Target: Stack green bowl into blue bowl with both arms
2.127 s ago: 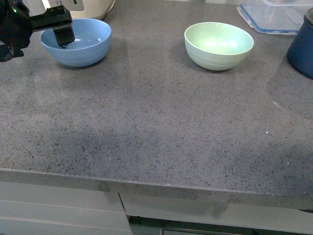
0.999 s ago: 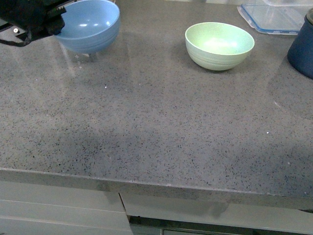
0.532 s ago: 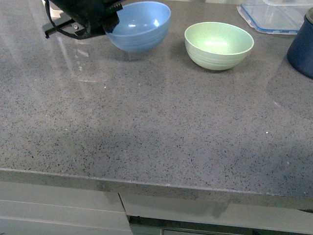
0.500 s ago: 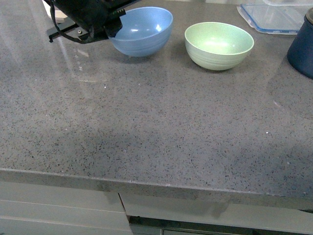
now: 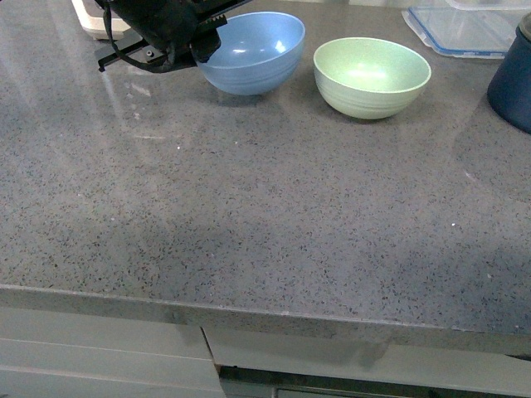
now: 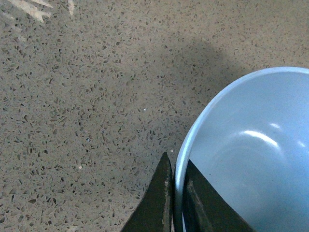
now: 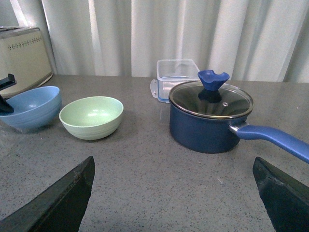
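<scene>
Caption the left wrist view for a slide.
Left gripper clamps the blue bowl by its rim, one finger inside, one outside, over speckled grey countertop.

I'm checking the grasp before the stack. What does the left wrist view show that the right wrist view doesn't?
Only the left wrist view shows the grip up close: the left gripper pinches the rim of the blue bowl, one finger inside and one outside. Only the right wrist view shows the green bowl, the navy pot with its glass lid, the clear container, and the right gripper open with nothing between its fingers. Both show the blue bowl and the grey speckled counter.
</scene>
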Available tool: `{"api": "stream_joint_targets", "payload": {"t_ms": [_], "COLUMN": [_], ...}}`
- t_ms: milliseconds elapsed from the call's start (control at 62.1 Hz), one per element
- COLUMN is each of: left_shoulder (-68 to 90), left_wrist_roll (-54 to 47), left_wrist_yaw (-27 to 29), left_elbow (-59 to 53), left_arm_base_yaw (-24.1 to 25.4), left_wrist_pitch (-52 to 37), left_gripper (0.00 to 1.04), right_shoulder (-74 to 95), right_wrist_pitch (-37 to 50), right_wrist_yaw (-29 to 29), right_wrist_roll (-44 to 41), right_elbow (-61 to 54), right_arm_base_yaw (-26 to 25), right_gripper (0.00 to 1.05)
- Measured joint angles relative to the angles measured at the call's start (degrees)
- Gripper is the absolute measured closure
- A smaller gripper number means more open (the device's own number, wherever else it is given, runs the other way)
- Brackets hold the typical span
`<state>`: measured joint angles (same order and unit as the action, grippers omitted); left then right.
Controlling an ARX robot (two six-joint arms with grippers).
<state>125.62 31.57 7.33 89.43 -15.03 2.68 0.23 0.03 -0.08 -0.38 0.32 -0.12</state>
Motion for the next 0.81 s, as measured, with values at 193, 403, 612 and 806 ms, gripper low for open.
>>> {"api": "stream_joint_targets", "payload": {"t_ms": [193, 403, 612, 806], "left_shoulder": [0.66, 0.81, 1.33, 1.42], "left_wrist_roll": [-0.22, -0.42, -0.15, -0.11], "left_wrist_yaw": [0.52, 1.75, 2.05, 2.14], "left_elbow": [0.04, 0.70, 1.14, 1.09], "left_arm_base_yaw": [-0.09, -0.15, -0.15, -0.20], "left_wrist_pitch": [0.70, 1.31, 1.79, 0.66], "left_gripper": [1.01, 1.01, 0.74, 0.38], "right_shoulder": [0.00, 0.00, -0.02, 0.00], "right_wrist_pitch": [0.00, 0.00, 0.00, 0.00], "right_wrist_yaw": [0.00, 0.00, 0.00, 0.00], "right_wrist_roll": [0.00, 0.00, 0.00, 0.00], "right_elbow": [0.00, 0.00, 0.00, 0.00], "right_arm_base_yaw": [0.00, 0.00, 0.00, 0.00], "right_gripper": [0.10, 0.10, 0.10, 0.10]}}
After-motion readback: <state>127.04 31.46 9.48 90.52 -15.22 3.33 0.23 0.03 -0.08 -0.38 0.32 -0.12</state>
